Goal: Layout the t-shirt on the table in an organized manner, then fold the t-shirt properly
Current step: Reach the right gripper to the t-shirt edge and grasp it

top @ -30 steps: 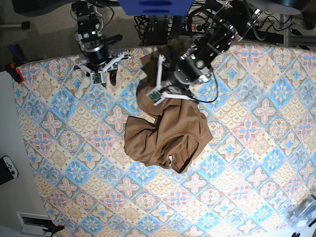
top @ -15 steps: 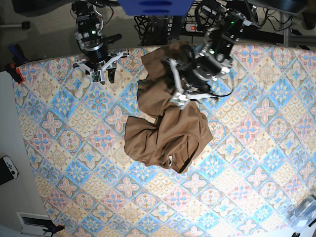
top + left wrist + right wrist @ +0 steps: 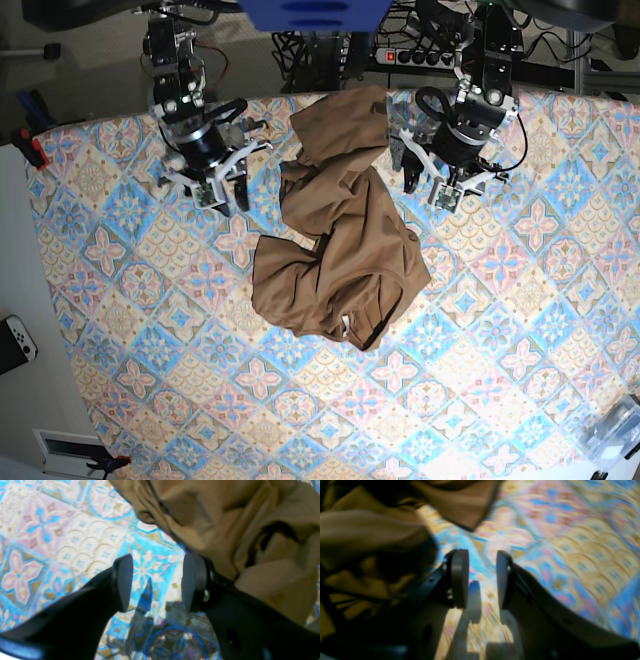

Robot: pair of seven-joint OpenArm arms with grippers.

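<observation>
The brown t-shirt (image 3: 340, 255) lies crumpled in the middle of the patterned table (image 3: 520, 330), one part stretching up to the far edge, with a small white tag (image 3: 346, 322) near its lower hem. My left gripper (image 3: 425, 192) hovers just right of the shirt's upper part. In the left wrist view it (image 3: 157, 582) is open over bare cloth, and the t-shirt (image 3: 225, 520) lies beside its right finger. My right gripper (image 3: 228, 198) is left of the shirt. The right wrist view shows it (image 3: 481, 578) open and empty, with the t-shirt (image 3: 370, 535) to its left.
Cables and a power strip (image 3: 400, 55) run behind the table's far edge. Red clamps (image 3: 30, 147) sit at the left corner, and a white controller (image 3: 15, 340) lies off the table's left side. A clear plastic item (image 3: 615, 430) is at the bottom right.
My left gripper has let go of the shirt's upper part and pulled away to the right. The released fabric now lies toward the far edge. My right arm moved slightly toward the shirt.
</observation>
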